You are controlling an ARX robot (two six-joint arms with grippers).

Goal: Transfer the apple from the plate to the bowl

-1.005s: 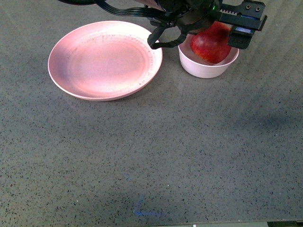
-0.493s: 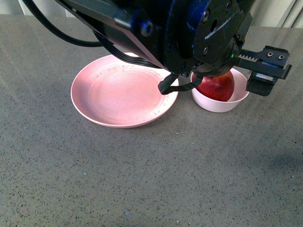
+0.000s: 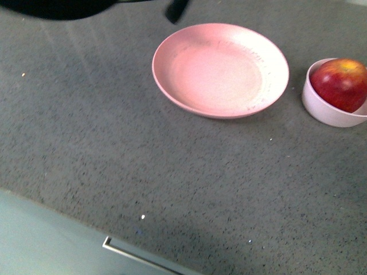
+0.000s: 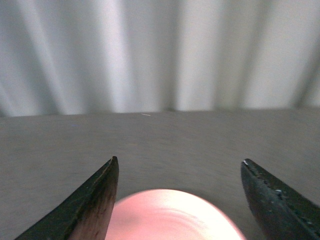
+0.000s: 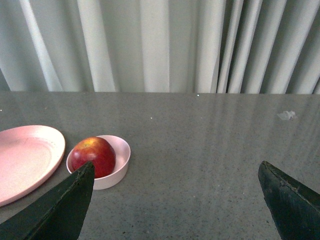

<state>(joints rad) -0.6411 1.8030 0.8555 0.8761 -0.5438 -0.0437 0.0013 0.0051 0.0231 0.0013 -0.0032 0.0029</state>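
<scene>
The dark-red apple (image 3: 342, 83) with a yellow-orange top sits in the small pale bowl (image 3: 321, 106) at the right edge of the front view. The wide salmon-pink plate (image 3: 220, 69) lies empty just left of the bowl. The right wrist view shows the apple (image 5: 92, 155) in the bowl (image 5: 120, 162) beside the plate (image 5: 27, 157). My right gripper (image 5: 175, 172) is open and empty, back from the bowl. My left gripper (image 4: 179, 167) is open and empty raised well above the table, back from the plate (image 4: 170, 215). Only a dark bit of arm shows at the top of the front view.
Everything rests on a grey speckled tabletop (image 3: 172, 172). Its near edge and a paler surface (image 3: 51, 246) show at the lower left. Pale curtains (image 5: 160, 45) hang behind the table. A small scrap (image 5: 286, 115) lies on the far right of the tabletop.
The arm that hung over the bowl has withdrawn from the front view, leaving the apple in the bowl. The front camera's view has shifted, so plate and bowl now sit further right.
</scene>
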